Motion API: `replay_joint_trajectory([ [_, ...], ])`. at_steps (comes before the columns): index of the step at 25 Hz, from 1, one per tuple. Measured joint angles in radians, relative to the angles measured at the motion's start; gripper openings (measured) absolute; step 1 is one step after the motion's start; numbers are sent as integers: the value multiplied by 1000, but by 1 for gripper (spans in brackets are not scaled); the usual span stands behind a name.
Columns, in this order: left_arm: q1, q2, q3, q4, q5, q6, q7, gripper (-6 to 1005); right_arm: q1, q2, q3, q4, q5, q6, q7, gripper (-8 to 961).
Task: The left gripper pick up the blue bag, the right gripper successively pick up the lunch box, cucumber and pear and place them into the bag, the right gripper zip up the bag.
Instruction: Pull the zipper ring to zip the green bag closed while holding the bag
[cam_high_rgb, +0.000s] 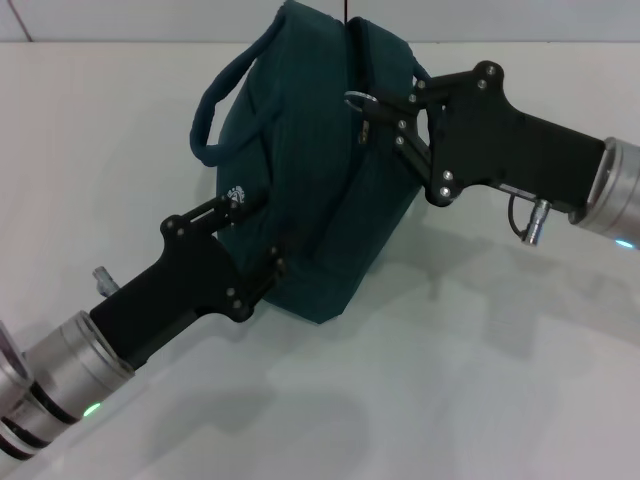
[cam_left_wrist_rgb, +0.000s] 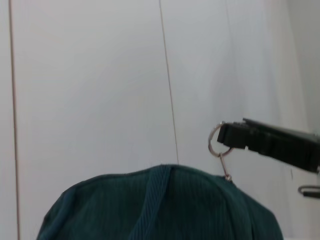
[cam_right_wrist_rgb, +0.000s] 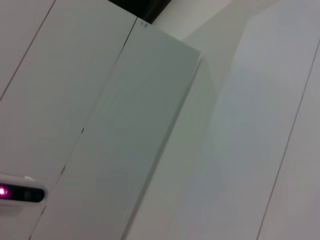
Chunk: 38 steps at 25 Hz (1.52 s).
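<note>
Zipping stage: judging by the closed top and no lunch box, cucumber or pear in sight, the packing looks finished and the zip is being run shut.
Bag: the blue bag (cam_high_rgb: 310, 190) is standing on the white surface (cam_high_rgb: 450, 380), centre-far in the head view, tilted with its loop handle (cam_high_rgb: 215, 105) hanging out to the left.
Handling: soft, ribbed fabric that sags and folds — likely weighted by whatever is inside, so it will tip if tugged hard. The sensible hold for closing is the small metal zip ring (cam_left_wrist_rgb: 216, 140), not the cloth.
Left gripper: the left gripper (cam_high_rgb: 245, 240) reaches up from near left, fingers opening at the bag's lower side panel, letting go of it.
Right gripper: the right gripper (cam_high_rgb: 385, 110) comes in from the right, arm roughly level, fingers pinched together on the zip ring at the bag's top edge — the left wrist view shows the ring threaded at the fingertip.
Risk: the thin ring could slip out of the pinch.
</note>
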<state>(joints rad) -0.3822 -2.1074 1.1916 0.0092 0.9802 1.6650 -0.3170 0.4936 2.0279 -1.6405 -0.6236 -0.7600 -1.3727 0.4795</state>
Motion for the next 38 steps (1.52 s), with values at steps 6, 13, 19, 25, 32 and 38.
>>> replay_joint_trajectory([
  [6,-16,0,-1,0,-46,13,-81,383,17,0,-2,3,1,17,-23,19],
  [13,-49,0,-1,0,-72,13,-133,712,44,0,-9,34,1,39,-32,20],
  [19,-60,0,-1,4,-79,36,-156,829,50,0,-10,43,1,37,-60,20],
  [25,-61,0,0,8,-92,36,-156,687,55,0,-10,44,1,37,-68,20],
  [32,-63,0,0,8,-92,28,-152,472,62,0,-10,44,1,36,-68,20],
  [38,-63,2,7,11,-83,30,-122,346,59,0,-10,44,1,32,-69,20],
])
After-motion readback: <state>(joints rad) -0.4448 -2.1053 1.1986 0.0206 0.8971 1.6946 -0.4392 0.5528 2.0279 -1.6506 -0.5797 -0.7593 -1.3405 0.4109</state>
